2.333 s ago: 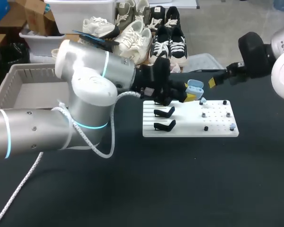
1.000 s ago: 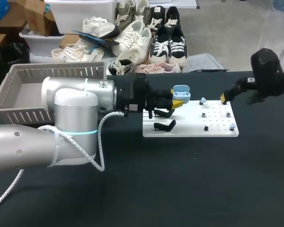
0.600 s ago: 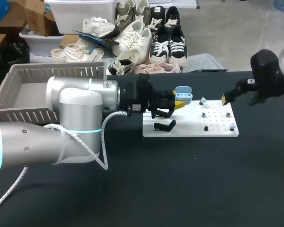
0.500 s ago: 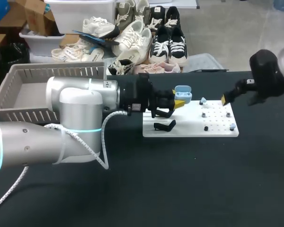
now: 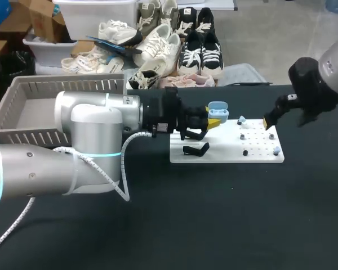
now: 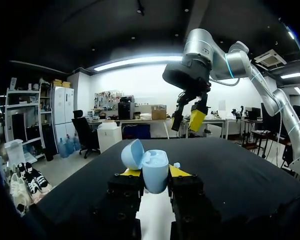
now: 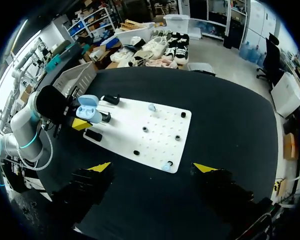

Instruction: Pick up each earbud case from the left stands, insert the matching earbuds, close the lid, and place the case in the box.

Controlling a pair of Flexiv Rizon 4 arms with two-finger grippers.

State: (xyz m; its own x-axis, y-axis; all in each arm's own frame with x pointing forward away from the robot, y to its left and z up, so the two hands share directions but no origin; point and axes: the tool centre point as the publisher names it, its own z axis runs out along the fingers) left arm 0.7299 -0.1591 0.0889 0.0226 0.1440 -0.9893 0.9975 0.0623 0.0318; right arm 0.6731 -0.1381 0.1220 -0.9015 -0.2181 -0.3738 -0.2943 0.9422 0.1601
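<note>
A light blue earbud case [image 5: 218, 109], its lid open, stands upright between the yellow tips of my left gripper [image 5: 213, 120], which is shut on it over the far left part of the white board [image 5: 225, 153]. The left wrist view shows the case [image 6: 154, 171] clamped between both fingers of that gripper [image 6: 150, 173]. Three empty black stands [image 5: 195, 148] remain on the board's left side. Small light blue earbuds [image 5: 241, 120] sit on pegs at the board's right. My right gripper [image 5: 268, 121] hovers open above the board's far right end, and from its own view [image 7: 152, 167] it looks down on the board [image 7: 140, 125].
A grey slatted basket [image 5: 28, 90] stands at the table's far left, behind my left arm. Dark pegs [image 5: 245, 152] dot the board's right half. Black tabletop lies open in front of the board.
Since the earliest frame my left arm has swung round and drawn the case slightly left, then held still. My right gripper has come a little lower and closer to the board.
</note>
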